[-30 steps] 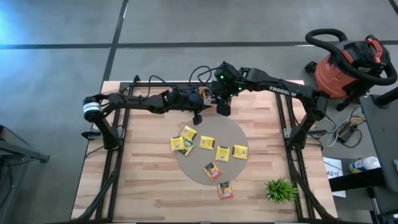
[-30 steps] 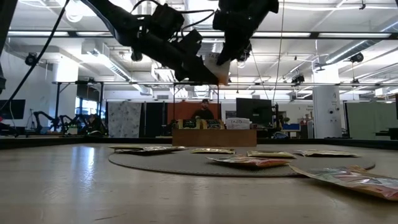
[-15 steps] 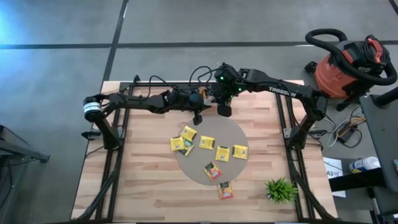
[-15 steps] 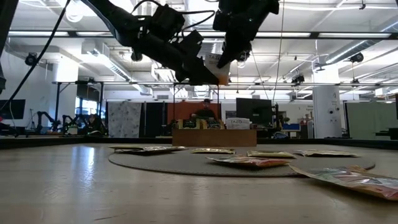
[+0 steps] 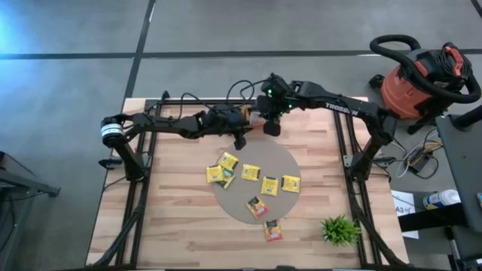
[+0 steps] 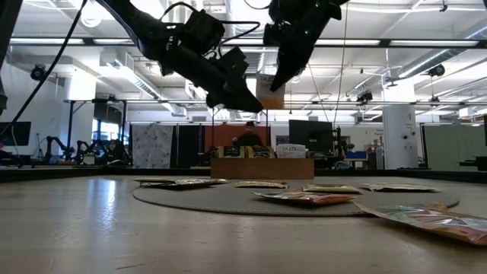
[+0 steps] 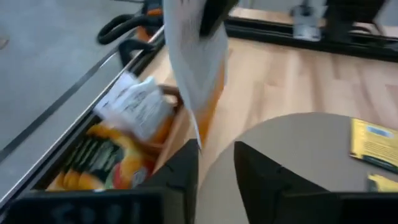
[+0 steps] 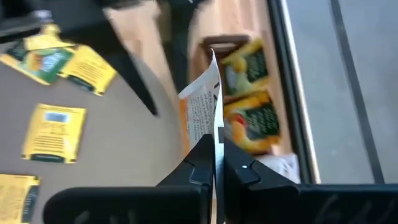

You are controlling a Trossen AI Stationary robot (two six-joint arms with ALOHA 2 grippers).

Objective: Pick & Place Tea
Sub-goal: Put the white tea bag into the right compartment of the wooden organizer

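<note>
One tea packet [image 6: 271, 91], white and orange, hangs in the air over the table's far edge, above the wooden tray [image 7: 176, 134]. My right gripper [image 8: 216, 146] is shut on it from above. My left gripper [image 7: 217, 152] is open just below and beside it, and the packet's lower corner [image 7: 199, 140] ends right above its fingers. Several yellow packets [image 5: 249, 172] lie flat on the round grey mat [image 5: 282, 154], with an orange-red one [image 5: 257, 206] at its near rim. Another orange-red packet [image 5: 273, 229] lies on the bare wood. My right gripper pinches the packet's upper edge [image 8: 213, 127] between its two fingers, which slant down from above. The packet sits edge-on between them. It hangs below the fingertips [image 6: 280, 72], upright and clear of tray, mat and table.
The tray holds more packets [image 8: 249, 112] in its compartments at the table's far edge. A small green plant [image 5: 339, 229] stands near the front right corner. A red shop vacuum [image 5: 418, 75] stands on the floor beyond the table's right side. Bare wood [image 5: 173, 211] stretches left of the mat.
The packet has passed from my left gripper to my right. The right fingers have shut on its upper edge, then the left fingers have opened and let go. The left gripper has also rolled a little. The packet stays in the air above the tray.
</note>
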